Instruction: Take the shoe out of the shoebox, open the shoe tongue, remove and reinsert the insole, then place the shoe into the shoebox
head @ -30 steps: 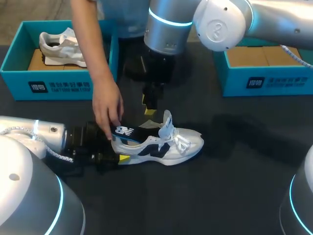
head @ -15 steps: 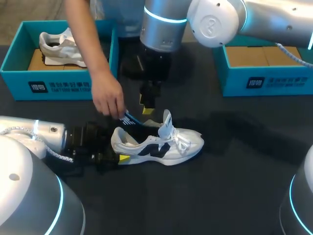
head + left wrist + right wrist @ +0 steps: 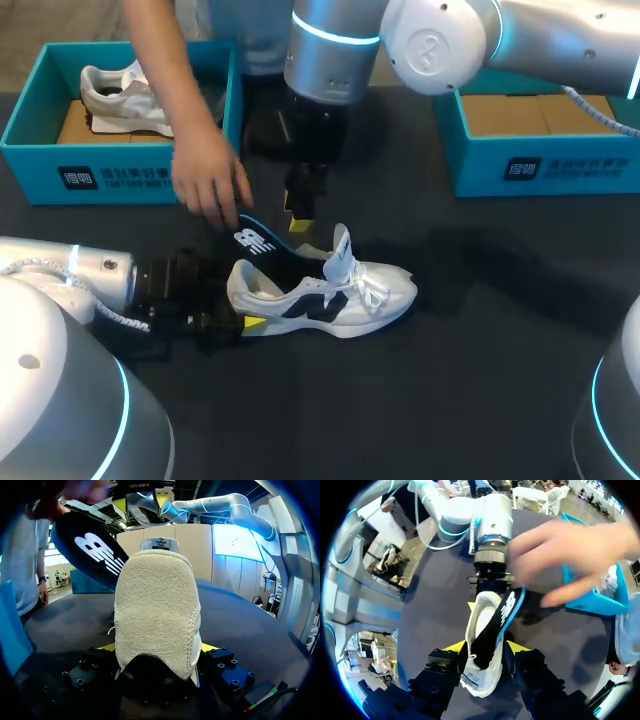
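A white and navy shoe (image 3: 335, 288) lies on its sole on the dark table, toe to the right, tongue (image 3: 343, 246) standing up. My left gripper (image 3: 243, 308) is shut on its heel (image 3: 157, 610), one yellow tip on each side. A person's open hand (image 3: 205, 180) has just let go of the black insole (image 3: 262, 246), its front still inside the shoe. My right gripper (image 3: 299, 217) hangs open just above the shoe's opening. From its wrist, the insole (image 3: 500, 622) and tongue (image 3: 477, 680) show between its fingers (image 3: 455, 646), touching neither.
A teal shoebox (image 3: 130, 178) at the back left holds another white shoe (image 3: 125, 95). A second teal shoebox (image 3: 545, 165) at the back right shows only brown cardboard inside. The person's arm reaches over the left box.
The hand has lifted from the shoe's heel opening up and to the left, drawing the insole partly out. My right arm shifted slightly left. The left gripper and shoe stayed put.
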{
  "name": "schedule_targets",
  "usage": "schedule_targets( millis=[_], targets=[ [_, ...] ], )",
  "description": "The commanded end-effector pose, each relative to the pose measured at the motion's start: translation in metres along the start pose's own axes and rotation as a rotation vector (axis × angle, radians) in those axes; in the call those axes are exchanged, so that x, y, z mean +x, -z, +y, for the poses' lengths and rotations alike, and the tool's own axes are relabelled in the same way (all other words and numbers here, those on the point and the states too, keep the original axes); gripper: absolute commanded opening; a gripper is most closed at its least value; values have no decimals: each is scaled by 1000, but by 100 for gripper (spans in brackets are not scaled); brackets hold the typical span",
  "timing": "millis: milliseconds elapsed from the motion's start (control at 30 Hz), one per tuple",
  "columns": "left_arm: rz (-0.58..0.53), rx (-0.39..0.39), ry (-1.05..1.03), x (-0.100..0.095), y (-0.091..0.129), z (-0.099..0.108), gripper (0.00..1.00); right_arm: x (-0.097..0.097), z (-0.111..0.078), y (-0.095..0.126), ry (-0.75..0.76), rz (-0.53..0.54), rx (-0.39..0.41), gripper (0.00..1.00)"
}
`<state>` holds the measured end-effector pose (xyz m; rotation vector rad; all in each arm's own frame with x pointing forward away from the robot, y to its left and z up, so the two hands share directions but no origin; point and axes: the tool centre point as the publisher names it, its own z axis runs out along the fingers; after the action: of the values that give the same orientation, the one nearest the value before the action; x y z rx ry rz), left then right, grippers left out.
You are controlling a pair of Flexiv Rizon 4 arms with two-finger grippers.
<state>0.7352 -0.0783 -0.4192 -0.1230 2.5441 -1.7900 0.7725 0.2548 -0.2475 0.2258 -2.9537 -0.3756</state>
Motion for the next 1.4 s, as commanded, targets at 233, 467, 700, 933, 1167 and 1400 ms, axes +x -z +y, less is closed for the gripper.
schedule_targets(
  millis=[233,467,700,933,1167,1400],
  targets=[
    [1,-1,0,-1,0,3,0,5,-3,-9,-65,-86,-32,50],
    [1,-1,0,-1,0,3,0,3,-8,-20,-127,-137,-81,49],
    [1,-1,0,-1,0,3,0,2,-11,-27,-191,-204,-181,50],
    [1,-1,0,-1,0,3,0,-1,-10,-36,-230,-249,-287,49],
    [1,-1,0,-1,0,3,0,-4,-8,-43,-243,-249,-312,50],
    [1,-1,0,-1,0,3,0,-9,-5,-49,-242,-235,-311,49]
  ],
)
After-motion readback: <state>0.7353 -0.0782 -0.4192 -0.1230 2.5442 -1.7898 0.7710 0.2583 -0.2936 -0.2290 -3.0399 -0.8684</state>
